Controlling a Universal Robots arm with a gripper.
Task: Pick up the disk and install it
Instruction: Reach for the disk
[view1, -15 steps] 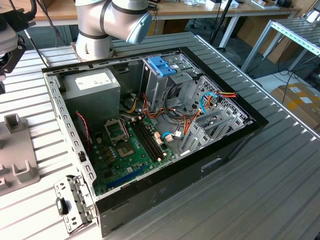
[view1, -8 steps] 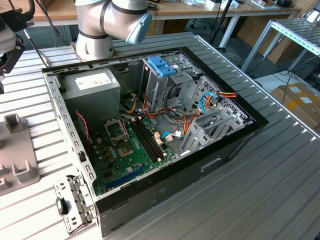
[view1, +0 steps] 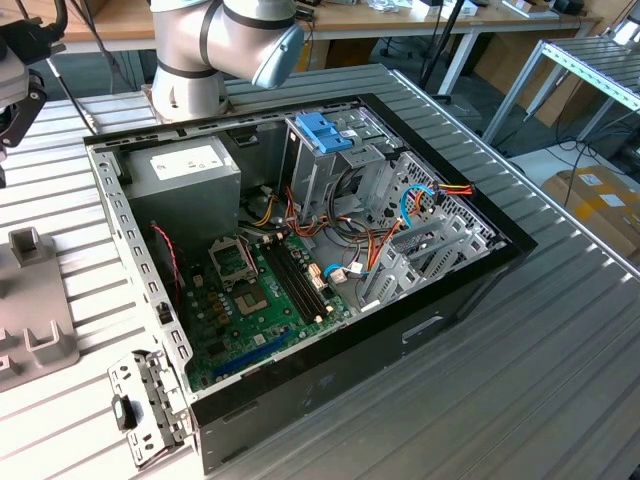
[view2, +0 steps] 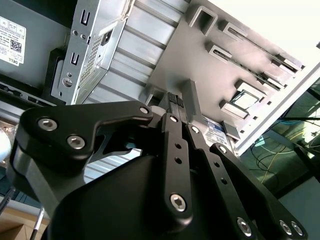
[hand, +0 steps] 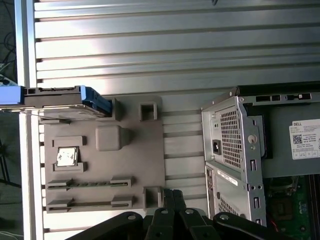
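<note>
The disk (hand: 55, 96), a thin dark drive in a light blue carrier, stands on its edge in a slot at one end of the grey fixture plate (hand: 140, 150). My gripper (hand: 172, 196) hovers high up near the disk's end of that plate. In the second wrist view the gripper (view2: 180, 100) has its two fingers pressed together with nothing between them, above the same plate (view2: 200, 55). The open computer case (view1: 300, 250) lies beside the plate.
Inside the case a blue latch piece (view1: 322, 130) tops a grey metal drive cage, with cables and the motherboard (view1: 260, 300) around it. A silver chip (hand: 66, 156) rests on the plate. The plate (view1: 35, 330) sits on a ribbed metal table (view1: 560, 360), at the exterior view's left.
</note>
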